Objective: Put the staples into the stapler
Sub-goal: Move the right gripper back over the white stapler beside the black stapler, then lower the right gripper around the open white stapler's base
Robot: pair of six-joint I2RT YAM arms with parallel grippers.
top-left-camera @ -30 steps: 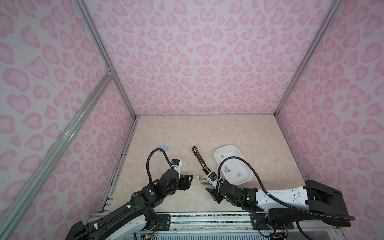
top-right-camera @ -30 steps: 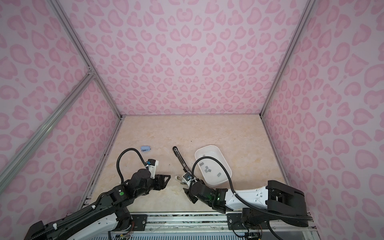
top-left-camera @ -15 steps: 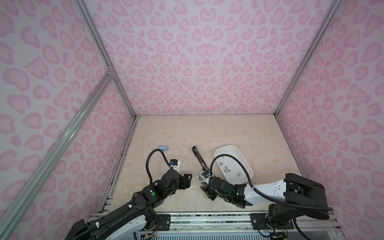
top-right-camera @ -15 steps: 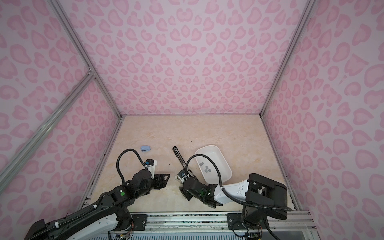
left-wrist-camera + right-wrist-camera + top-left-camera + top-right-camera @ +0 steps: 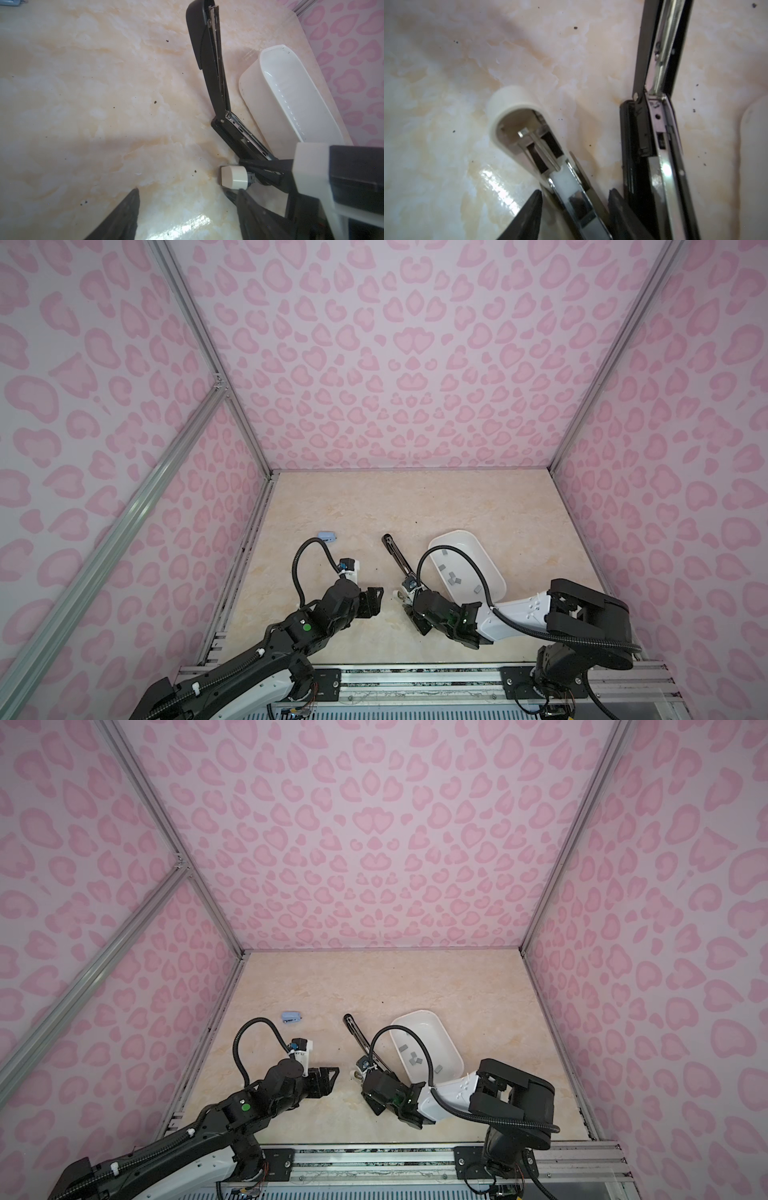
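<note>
Closing around a cream-capped chrome part (image 5: 512,108) are the right fingers (image 5: 529,218); left fingers (image 5: 126,216) gape.

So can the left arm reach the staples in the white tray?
Probably not cleanly: the open black stapler and the right gripper lie between the left gripper and the staples in the tray.

The stapler (image 5: 205,52) is matt black plastic with shiny metal inside, the tray (image 5: 257,97) glossy white plastic, the tabletop (image 5: 83,93) polished.
</note>
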